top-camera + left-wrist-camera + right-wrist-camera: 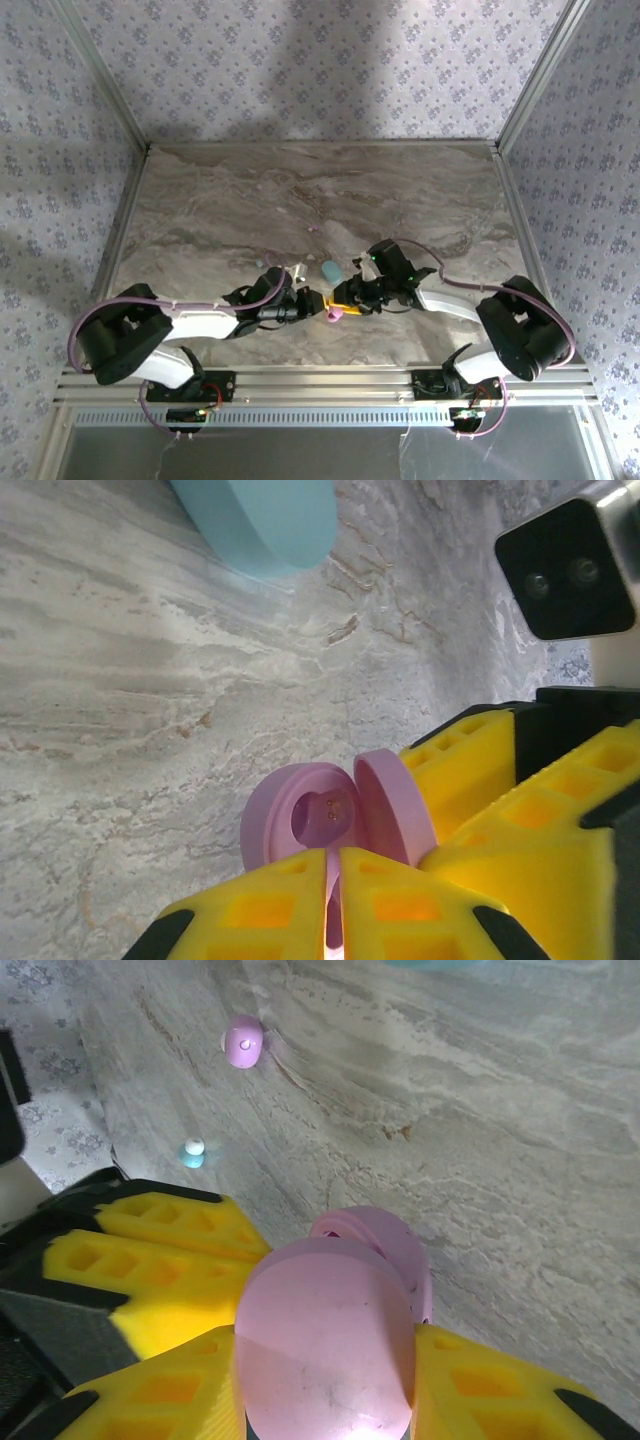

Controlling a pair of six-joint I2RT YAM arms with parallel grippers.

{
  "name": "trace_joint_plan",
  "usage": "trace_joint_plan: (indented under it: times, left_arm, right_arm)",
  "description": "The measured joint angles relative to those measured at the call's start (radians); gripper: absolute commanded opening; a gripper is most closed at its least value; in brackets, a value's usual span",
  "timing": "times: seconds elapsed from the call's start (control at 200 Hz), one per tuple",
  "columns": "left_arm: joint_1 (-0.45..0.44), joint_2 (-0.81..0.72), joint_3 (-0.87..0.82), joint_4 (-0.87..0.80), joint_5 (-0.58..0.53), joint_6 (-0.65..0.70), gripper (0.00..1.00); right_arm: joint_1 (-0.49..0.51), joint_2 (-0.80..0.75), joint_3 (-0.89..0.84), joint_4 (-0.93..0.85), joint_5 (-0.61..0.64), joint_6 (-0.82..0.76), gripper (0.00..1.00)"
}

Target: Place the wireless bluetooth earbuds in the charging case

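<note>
Chg case [285,825] open; pink bud [243,1040] loose

Far table [400,190] open; blue case [329,270] sits nr pink case [336,316].

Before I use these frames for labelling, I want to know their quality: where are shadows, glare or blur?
Top external: even light, broad soft shadows on the back wall, pink case tiny. Left wrist: marble table and blue case sharp, the near yellow fingers glowing and soft. Right wrist: the pink case's lid blurred, white glare at the bottom; the pink earbud beyond fairly clear.
</note>
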Motion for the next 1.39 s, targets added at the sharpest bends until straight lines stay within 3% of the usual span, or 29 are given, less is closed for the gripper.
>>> trace_joint_plan:
  times: [0.32,0.45,0.79,1.104,1.394]
  left_arm:
    - [-0.001,0.056,-0.002,0.048,0.006,-0.015,0.12]
    - [-0.001,0.09,-0.002,0.071,0.007,-0.019,0.14]
    - [-0.006,0.14,0.006,0.12,0.021,-0.032,0.17]
    - [-0.021,0.142,0.051,0.077,0.025,-0.032,0.24]
    - [-0.036,0.141,0.105,0.019,0.032,-0.029,0.27]
  right_arm:
    - [0.005,0.044,-0.011,0.076,0.0,0.043,0.4]
    - [0.005,0.066,-0.027,0.114,0.003,0.066,0.49]
    - [-0.005,0.053,-0.061,0.137,0.024,0.081,0.61]
    - [-0.031,-0.059,-0.085,0.034,0.071,0.06,0.73]
    - [-0.074,-0.174,-0.088,-0.077,0.079,0.014,0.75]
